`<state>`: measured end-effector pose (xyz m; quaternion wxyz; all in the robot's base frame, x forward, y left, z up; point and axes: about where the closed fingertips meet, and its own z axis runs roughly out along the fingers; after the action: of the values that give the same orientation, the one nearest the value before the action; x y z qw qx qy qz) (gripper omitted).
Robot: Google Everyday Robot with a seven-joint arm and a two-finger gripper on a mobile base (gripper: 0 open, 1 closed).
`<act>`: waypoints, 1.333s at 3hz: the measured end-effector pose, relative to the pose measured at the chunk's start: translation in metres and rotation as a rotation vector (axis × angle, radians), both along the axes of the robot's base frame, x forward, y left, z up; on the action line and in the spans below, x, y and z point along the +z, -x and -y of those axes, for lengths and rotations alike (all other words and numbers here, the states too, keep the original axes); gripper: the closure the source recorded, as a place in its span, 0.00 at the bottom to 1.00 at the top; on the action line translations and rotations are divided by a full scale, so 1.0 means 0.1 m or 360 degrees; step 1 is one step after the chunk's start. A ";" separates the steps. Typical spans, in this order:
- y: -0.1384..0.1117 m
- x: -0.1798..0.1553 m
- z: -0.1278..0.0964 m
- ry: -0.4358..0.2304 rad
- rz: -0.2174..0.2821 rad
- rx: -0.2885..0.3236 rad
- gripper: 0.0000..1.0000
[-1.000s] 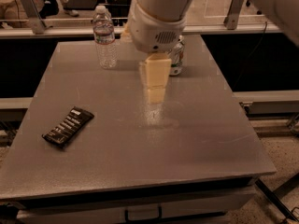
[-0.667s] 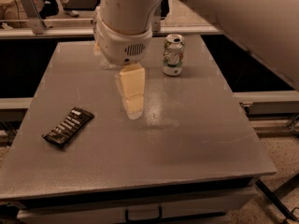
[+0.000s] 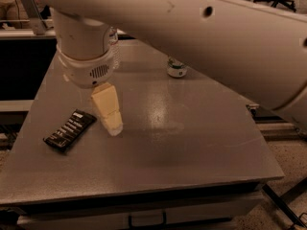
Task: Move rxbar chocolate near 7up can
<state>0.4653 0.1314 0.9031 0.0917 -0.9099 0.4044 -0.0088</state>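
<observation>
The rxbar chocolate [image 3: 70, 130] lies flat on the grey table [image 3: 192, 143], toward 8 o'clock from the table's middle, near the left edge. Its long side runs diagonally, from about 7 o'clock to 1 o'clock. The 7up can [image 3: 176, 68] stands far back, toward 1 o'clock, and only its lower part shows under the big white arm [image 3: 216, 42]. The bar and the can are well apart. A clear water bottle [image 3: 113, 42] is half hidden behind the wrist at 11 o'clock.

The gripper [image 3: 114, 127] hangs pointing down, just beside the bar on its 3 o'clock side, with its tip still well above the table surface. The bar is not in it. If the claw is open or closed, I cannot tell from this view.

I judge the bar to be light, thin and a little flexible. The glossy wrapper is probably slippery. Because it lies so flat, there is little height to catch, so the claw should come down very low. The best hold, I think, is across the narrow width at the middle of the bar, so that it does not tip or slide out when it is lifted. A too strong squeeze may crush it
</observation>
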 end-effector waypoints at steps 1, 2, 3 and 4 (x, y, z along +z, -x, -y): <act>0.07 -0.15 -0.16 0.0074 -0.0005 0.0098 0.00; 0.13 -0.31 -0.31 0.0151 0.0002 0.0189 0.00; 0.14 -0.45 -0.40 0.0189 -0.0006 0.0232 0.00; 0.12 -0.57 -0.47 0.0203 -0.0039 0.0264 0.00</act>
<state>0.4531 0.1780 0.8465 0.0290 -0.9443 0.3274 -0.0159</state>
